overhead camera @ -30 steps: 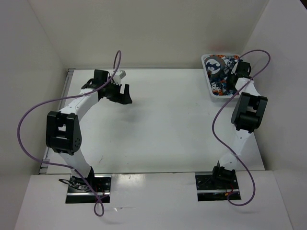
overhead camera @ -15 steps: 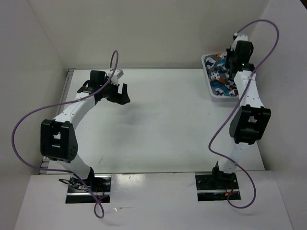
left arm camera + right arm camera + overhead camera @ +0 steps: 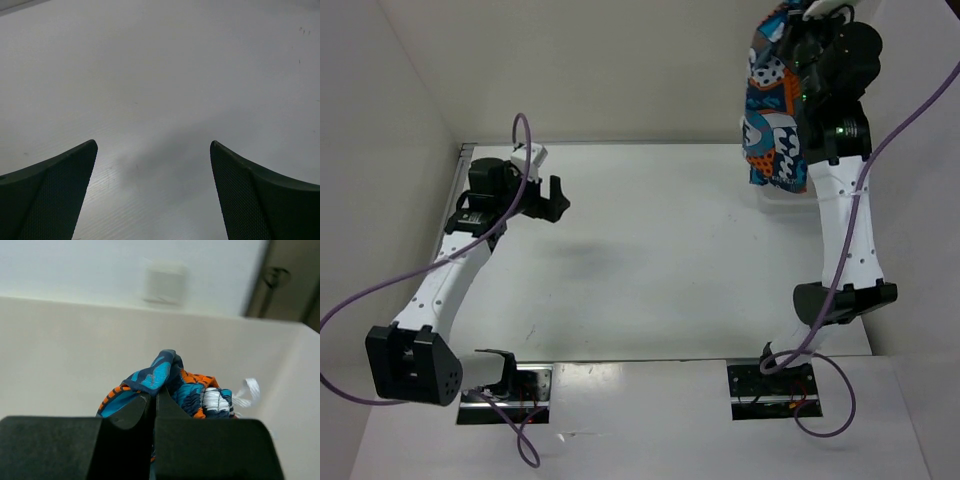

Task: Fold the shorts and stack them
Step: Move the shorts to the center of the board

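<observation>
Shorts (image 3: 775, 110) hang bunched below my right gripper (image 3: 152, 401), jaws clamped on fold of cloth, held high so fabric drapes free above tabletop (image 3: 660, 260). My left gripper (image 3: 152, 146) hovers low over tabletop, fingers (image 3: 55, 190) apart, nothing between, well apart from shorts; I judge it waits to catch hanging hem for spreading.

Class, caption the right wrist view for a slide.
Closed jaws of the right gripper pinch the printed shorts before a pale wall.
</observation>
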Controlling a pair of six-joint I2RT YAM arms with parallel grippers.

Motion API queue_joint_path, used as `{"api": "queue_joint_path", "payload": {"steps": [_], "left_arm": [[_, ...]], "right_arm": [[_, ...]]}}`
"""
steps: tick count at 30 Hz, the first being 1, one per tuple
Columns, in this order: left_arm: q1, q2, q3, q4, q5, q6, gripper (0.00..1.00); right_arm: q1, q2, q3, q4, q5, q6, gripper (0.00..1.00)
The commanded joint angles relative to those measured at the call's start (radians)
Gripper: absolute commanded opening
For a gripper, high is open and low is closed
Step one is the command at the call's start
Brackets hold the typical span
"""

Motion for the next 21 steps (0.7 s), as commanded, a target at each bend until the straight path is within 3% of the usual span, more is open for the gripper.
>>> {"api": "queue_joint_path", "payload": {"steps": [1, 5, 9, 12, 13, 15, 17, 18, 19, 21], "left_arm": [[0.062, -0.089, -0.021, 0.067, -0.014, 0.004, 1.00], [0.100, -0.137, -0.044, 0.067, -0.027, 0.004, 1.00], [0.132, -0.172, -0.063, 0.079, -0.058, 0.004, 1.00], [0.152, -0.183, -0.075, 0.090, -0.067, 0.004, 1.00], [0.152, -0.194, -0.084, 0.099, -0.067, 0.004, 1.00], [0.175, -0.194, -0.095, 0.099, -0.067, 0.004, 1.00], [0.175, -0.194, -0.104, 0.077, -0.014, 0.004, 1.00], [0.175, -0.194, -0.113, 0.063, 0.014, 0.004, 1.00], [0.175, -0.194, -0.113, 0.043, 0.043, 0.004, 1.00], [0.146, -0.169, -0.113, -0.026, 0.091, 0.004, 1.00]], "right_arm": [[0.123, -0.016, 0.098, 0.018, -0.059, -0.029, 0.00], [0.299, 0.055, 0.236, -0.069, -0.149, 0.016, 0.00], [0.329, 0.112, 0.249, -0.106, -0.195, 0.179, 0.00], [0.329, 0.112, 0.134, -0.131, -0.156, 0.253, 0.00], [0.329, 0.098, 0.023, -0.131, -0.145, 0.262, 0.03], [0.329, 0.048, -0.122, -0.131, -0.120, 0.262, 0.15], [0.329, 0.008, -0.360, -0.117, -0.120, 0.235, 0.33], [0.329, -0.035, -0.436, -0.105, -0.120, 0.204, 0.44], [0.329, -0.055, -0.578, -0.105, -0.120, 0.204, 0.64], [0.329, -0.110, -0.702, -0.092, -0.129, 0.176, 0.73]]}}
